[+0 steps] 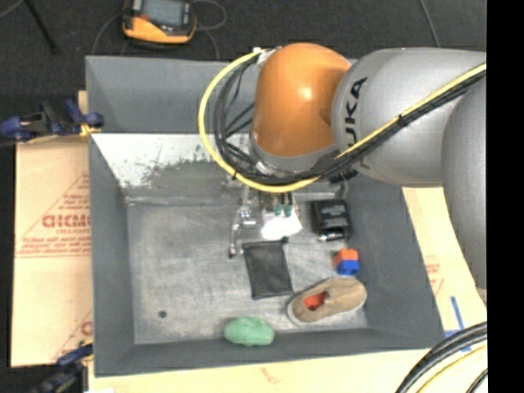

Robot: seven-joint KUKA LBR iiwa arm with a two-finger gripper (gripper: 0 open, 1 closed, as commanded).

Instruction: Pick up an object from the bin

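Orange wrist cover (295, 97) hangs above the central black sheet (268, 270); pincer (260, 226) state unclear; probably approaching, lowering next.

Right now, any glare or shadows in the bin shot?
Camera view: glare spot on the orange wrist cover; bright wash on the back wall of the bin; the arm shades the floor beneath it; green lump by the front wall evenly lit.

The grey bin (172, 260) holds a green lump (249, 332), black sheet (268, 270), tan shoe (327, 300), blue-and-orange block (348, 261) and black box (330, 218).
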